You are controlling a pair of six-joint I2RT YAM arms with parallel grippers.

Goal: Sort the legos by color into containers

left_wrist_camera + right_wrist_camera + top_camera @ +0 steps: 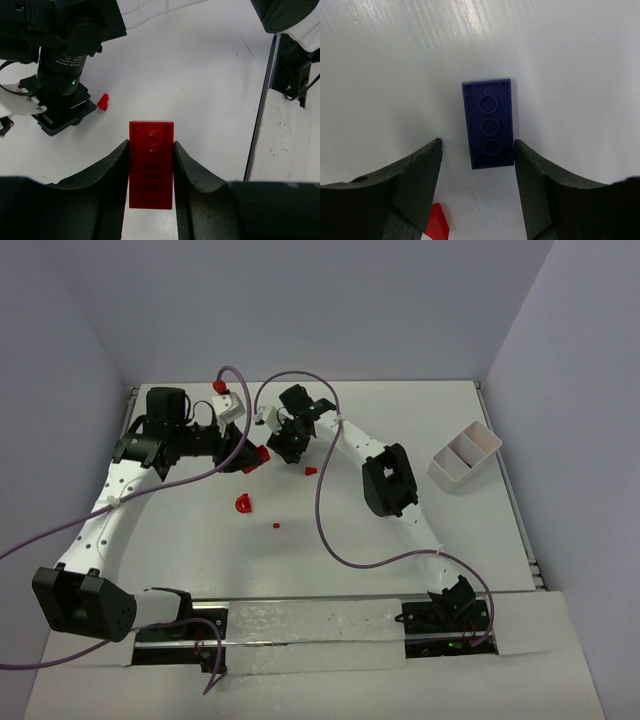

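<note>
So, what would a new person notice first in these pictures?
The left gripper clamps a red lego toward the far middle of the table. Beside it, the open right gripper straddles a purple lego lying flat. The white containers stand near the right edge.

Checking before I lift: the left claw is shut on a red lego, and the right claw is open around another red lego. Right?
Not quite: the right wrist view shows the open right claw around a purple lego, not a red one. The left claw is indeed shut on a red lego.
</note>
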